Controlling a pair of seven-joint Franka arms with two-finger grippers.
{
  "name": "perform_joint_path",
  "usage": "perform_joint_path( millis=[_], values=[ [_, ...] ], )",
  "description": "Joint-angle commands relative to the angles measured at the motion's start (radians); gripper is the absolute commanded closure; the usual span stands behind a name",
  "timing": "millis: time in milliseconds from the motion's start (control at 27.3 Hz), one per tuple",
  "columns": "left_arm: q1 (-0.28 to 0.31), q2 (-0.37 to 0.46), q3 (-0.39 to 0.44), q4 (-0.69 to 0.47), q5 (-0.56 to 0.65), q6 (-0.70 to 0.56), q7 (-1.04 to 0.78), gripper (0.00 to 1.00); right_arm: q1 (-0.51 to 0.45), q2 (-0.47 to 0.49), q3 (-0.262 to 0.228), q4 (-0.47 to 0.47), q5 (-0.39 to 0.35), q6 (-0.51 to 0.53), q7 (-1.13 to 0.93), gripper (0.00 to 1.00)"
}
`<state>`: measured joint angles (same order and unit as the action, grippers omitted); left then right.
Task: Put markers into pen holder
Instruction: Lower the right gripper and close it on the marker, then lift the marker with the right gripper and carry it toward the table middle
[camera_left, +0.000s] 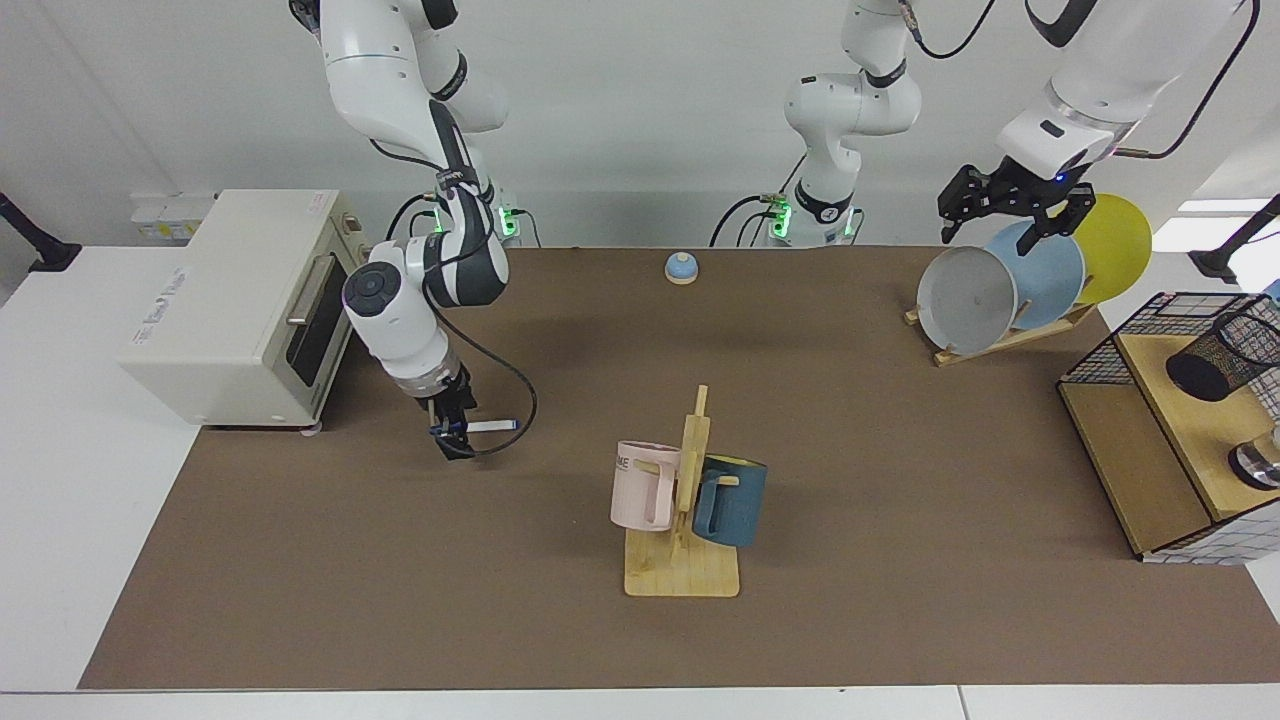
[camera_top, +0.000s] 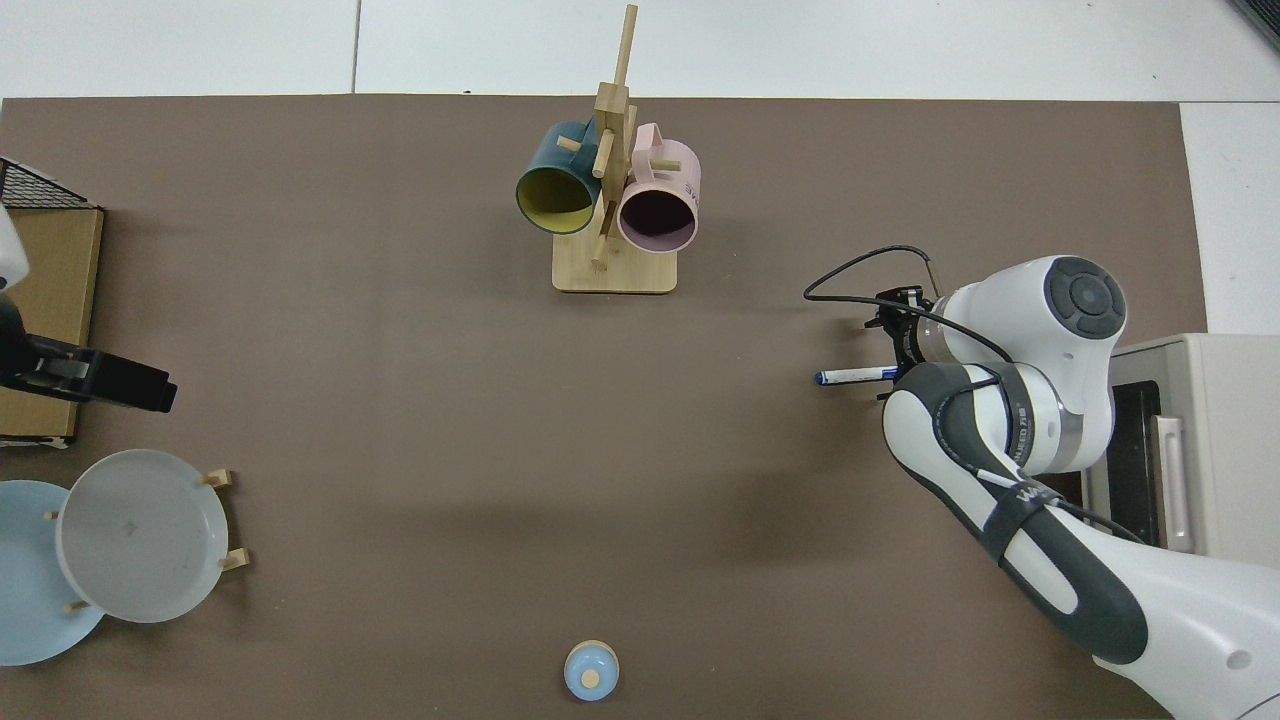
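Marker (camera_left: 492, 425): white barrel, blue ends, lying flat on the mat (camera_left: 850, 440) beside the toaster oven (camera_left: 240, 300).
Axis: running sideways across the facing view.
Right gripper (camera_left: 450, 432): jaws closing around its capped end.
Left gripper (camera_left: 1010, 205): waiting above the plates (camera_left: 1000, 285), jaws spread, holding nothing.
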<state>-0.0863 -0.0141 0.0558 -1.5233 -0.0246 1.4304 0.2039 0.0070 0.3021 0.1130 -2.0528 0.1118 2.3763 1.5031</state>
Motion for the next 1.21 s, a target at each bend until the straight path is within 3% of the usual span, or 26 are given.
perform_joint_path(
  millis=[0,183,366,695,841,988,1171],
  values=[
    [0.005,-0.027,-0.005,-0.031,-0.002,-0.008,-0.008,0.00,-0.015,-0.006,0.007,-0.020,0.012,0.029,-0.033,0.04],
    [0.003,-0.027,-0.005,-0.031,-0.002,-0.008,-0.008,0.00,-0.015,-0.006,0.007,-0.023,0.012,0.029,-0.035,0.14],
    [0.002,-0.029,-0.005,-0.032,-0.002,-0.012,-0.008,0.00,-0.016,-0.006,0.005,-0.024,0.012,0.029,-0.038,0.33],
    [-0.001,-0.032,-0.007,-0.038,-0.002,-0.012,-0.008,0.00,-0.039,-0.006,0.007,-0.024,0.011,0.027,-0.083,0.42],
    [-0.003,-0.035,-0.007,-0.038,-0.002,-0.012,-0.008,0.00,-0.042,-0.006,0.005,-0.024,0.011,0.027,-0.095,0.52],
    [-0.004,-0.035,-0.007,-0.041,-0.002,-0.012,-0.008,0.00,-0.039,-0.006,0.007,-0.024,0.012,0.024,-0.092,0.70],
    [-0.003,-0.035,-0.007,-0.043,-0.002,-0.012,-0.008,0.00,-0.032,-0.008,0.007,-0.024,0.011,0.021,-0.083,0.75]
  ],
)
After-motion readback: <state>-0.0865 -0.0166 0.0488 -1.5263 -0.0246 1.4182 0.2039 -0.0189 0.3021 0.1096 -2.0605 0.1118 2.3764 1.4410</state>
